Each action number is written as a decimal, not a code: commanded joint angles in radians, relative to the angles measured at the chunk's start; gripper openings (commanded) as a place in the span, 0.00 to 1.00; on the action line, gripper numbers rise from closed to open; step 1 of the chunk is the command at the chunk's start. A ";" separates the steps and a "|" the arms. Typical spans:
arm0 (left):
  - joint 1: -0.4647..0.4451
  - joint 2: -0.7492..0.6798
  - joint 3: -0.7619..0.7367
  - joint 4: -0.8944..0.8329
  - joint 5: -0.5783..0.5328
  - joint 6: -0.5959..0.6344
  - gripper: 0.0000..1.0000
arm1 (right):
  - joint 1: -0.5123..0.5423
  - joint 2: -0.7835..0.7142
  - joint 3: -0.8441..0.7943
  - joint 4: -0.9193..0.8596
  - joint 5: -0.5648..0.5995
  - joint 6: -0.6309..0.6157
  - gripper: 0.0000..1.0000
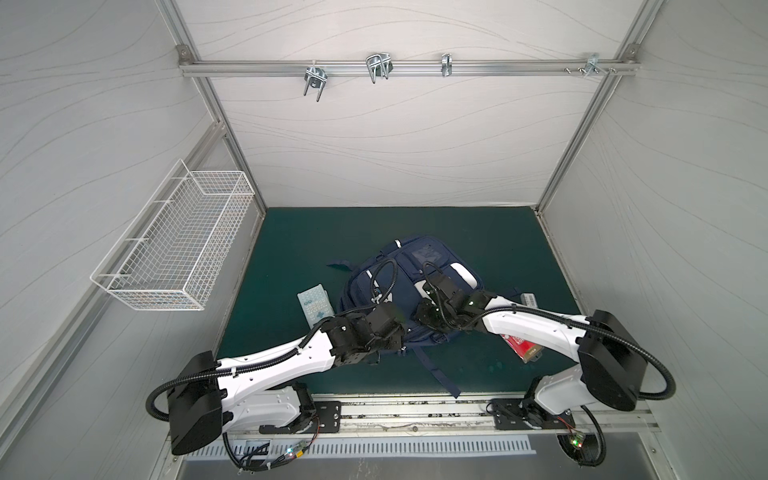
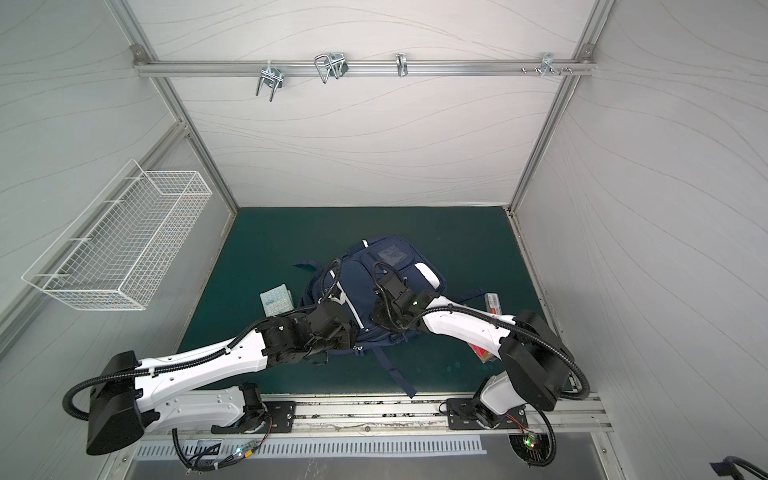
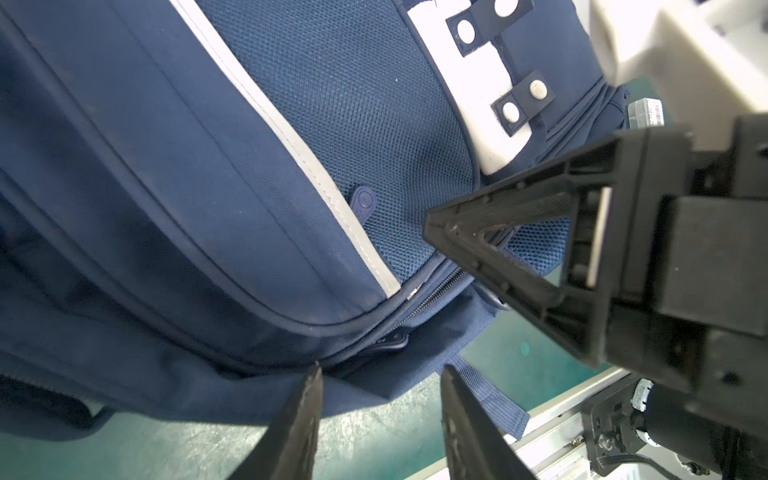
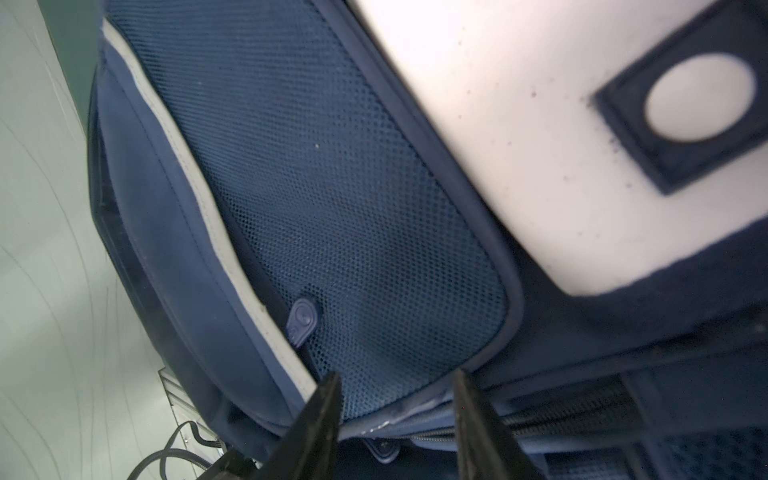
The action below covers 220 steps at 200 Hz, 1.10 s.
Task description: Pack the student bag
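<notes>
Barely begun: the student bag (image 1: 407, 274) looks zipped shut on the desk (image 1: 316, 241), calculator (image 1: 316, 305) and red packet (image 1: 521, 345) lie outside (unpacked); left hand (image 3: 382, 368) and right hand (image 4: 395, 374) half-open, empty, by its zipper (image 3: 432, 295)

Calculator (image 1: 315, 306) left of bag (image 1: 409, 270) (box (image 1: 528, 298) right)

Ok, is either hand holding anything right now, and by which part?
Nothing is held. Both the left hand and right hand stand open, tips near the student bag's zipper edge.
</notes>
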 commanded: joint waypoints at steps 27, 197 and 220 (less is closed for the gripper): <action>0.021 -0.001 -0.001 0.029 -0.005 0.019 0.48 | -0.005 0.044 -0.025 0.021 0.001 0.105 0.56; 0.032 -0.007 -0.009 0.040 0.003 0.040 0.51 | -0.066 0.058 -0.072 0.165 -0.044 0.086 0.10; 0.032 -0.008 0.006 0.050 0.021 0.069 0.53 | -0.071 -0.018 0.000 0.118 -0.049 0.028 0.00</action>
